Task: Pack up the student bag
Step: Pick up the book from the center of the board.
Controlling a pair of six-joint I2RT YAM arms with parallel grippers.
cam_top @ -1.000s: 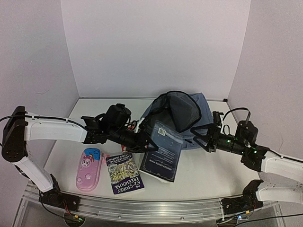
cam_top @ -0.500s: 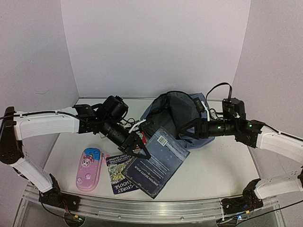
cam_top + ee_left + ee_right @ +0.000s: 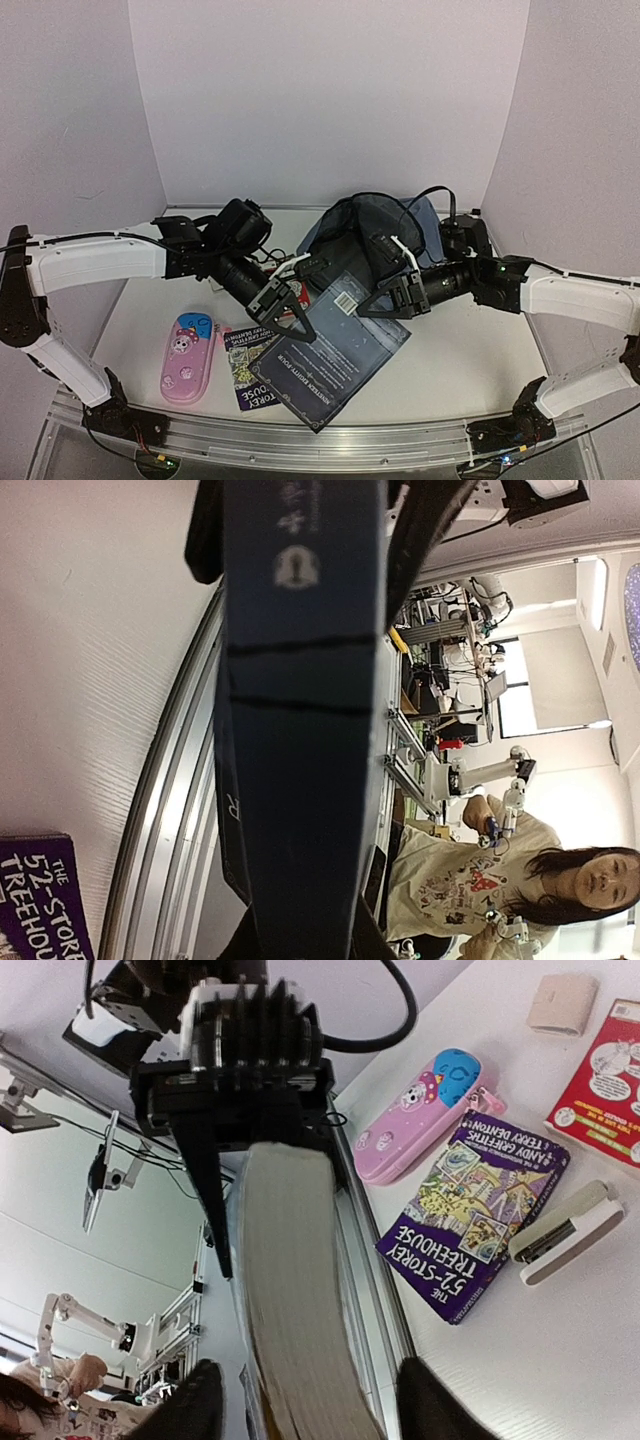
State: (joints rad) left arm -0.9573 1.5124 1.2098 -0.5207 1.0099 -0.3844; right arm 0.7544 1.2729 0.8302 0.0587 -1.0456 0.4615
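Two small things lie unpacked at the left of the bench [image 3: 470,350]: a pink pencil case [image 3: 187,357] and, just beside it, a purple paperback [image 3: 255,372]. The right wrist view adds a stapler [image 3: 565,1232] next to that paperback and a red book [image 3: 605,1075] beyond it, both also out on the surface.

Next along, the left tool [image 3: 290,305] is clenched on the left edge of a dark blue book [image 3: 335,345], which hangs tilted above the bench, its far corner up near the bag. Behind it, towards the back and a little right of centre, sits the student bag [image 3: 375,235], its mouth gaping and its dark lining showing; I can see nothing inside it.

On the right, the right tool [image 3: 385,300] reaches in at the book's upper right edge. Its own camera shows the page block running between its fingers [image 3: 195,1405], but whether they are pinching it or only straddling it, I cannot tell.

By my reckoning the packing has barely begun: the blue book looks to be the first item on its way in, and everything else waits.
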